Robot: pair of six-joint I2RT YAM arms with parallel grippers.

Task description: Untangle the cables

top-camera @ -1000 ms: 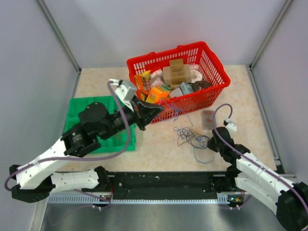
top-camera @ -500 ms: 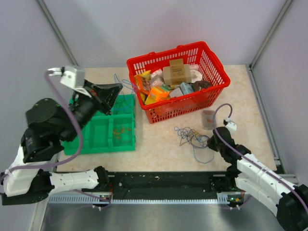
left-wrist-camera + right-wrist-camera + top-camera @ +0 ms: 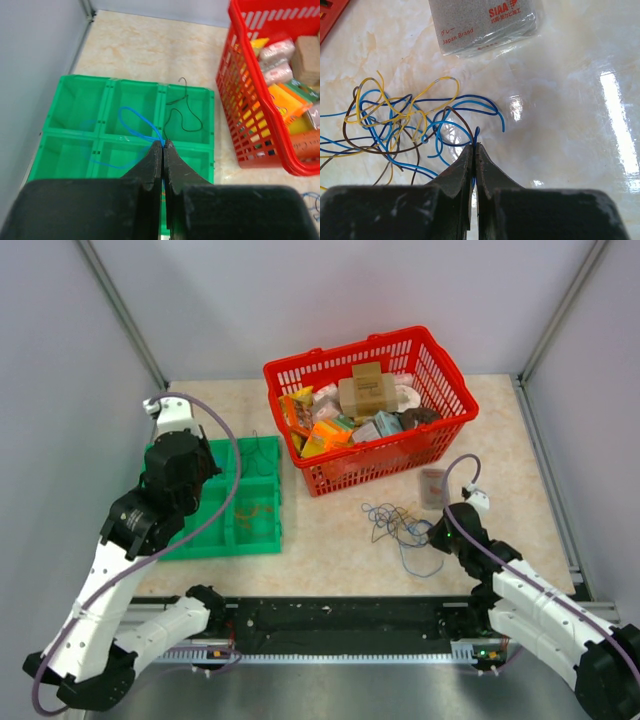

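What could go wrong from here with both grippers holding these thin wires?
1. The right gripper pinches a blue strand that runs back into the tangle. Pulling may tighten the knot or drag the whole bundle along.
2. The left gripper holds a blue wire looped across the dividers of the green tray, close to a black wire. Released there, the two might snag together.

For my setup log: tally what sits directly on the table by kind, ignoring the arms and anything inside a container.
Basket: 1
Tray: 1
Grey packet: 1
Wire tangle: 1
Total: 4
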